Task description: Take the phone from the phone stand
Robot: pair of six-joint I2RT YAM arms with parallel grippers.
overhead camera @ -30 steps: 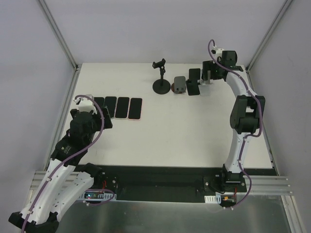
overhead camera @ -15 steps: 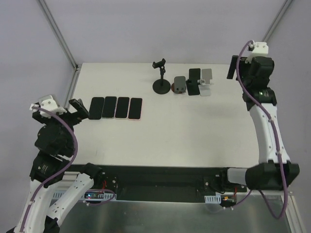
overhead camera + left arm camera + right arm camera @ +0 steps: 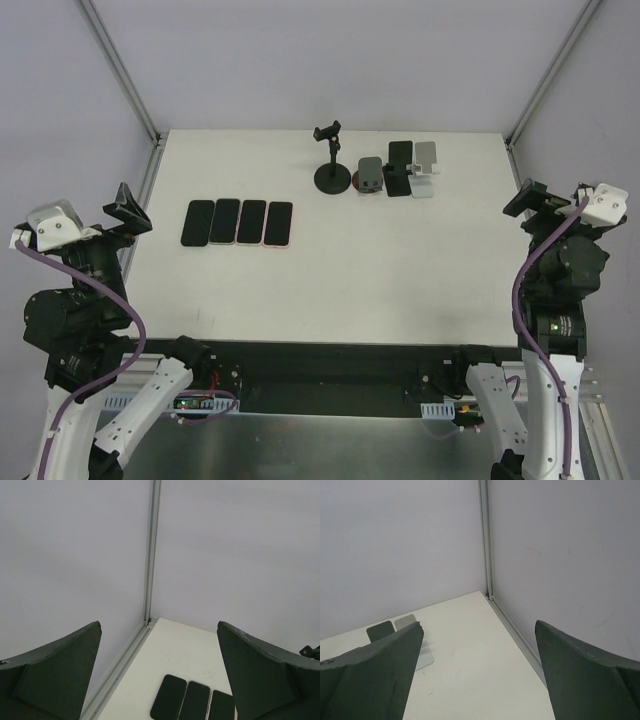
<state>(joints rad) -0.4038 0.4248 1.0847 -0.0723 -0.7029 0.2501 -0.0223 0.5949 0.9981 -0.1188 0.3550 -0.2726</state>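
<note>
Phone stands line the table's back edge: a black tripod stand [image 3: 332, 166], a grey stand [image 3: 371, 175], a black stand [image 3: 399, 168] and a silver stand [image 3: 425, 170]. The dark upright slab on the black stand may be a phone or the stand's own plate; I cannot tell which. Several dark phones [image 3: 238, 222] lie flat in a row at the left, and the left wrist view shows three of these phones [image 3: 194, 703]. My left gripper [image 3: 126, 208] [image 3: 159, 626] hangs open and empty over the left edge. My right gripper [image 3: 532, 196] [image 3: 479, 626] is open and empty at the right edge.
Aluminium frame rails [image 3: 148, 190] run along the table's left side and right side [image 3: 535, 250], with grey walls behind. The right wrist view shows the silver stand [image 3: 406, 622] and a dark plate [image 3: 380, 630] beside it, partly behind my left finger [image 3: 375, 675].
Both arms have pulled back from the table. The right gripper left the stands at the back right and swung up to the right edge. The left gripper drew back to the left edge.
</note>
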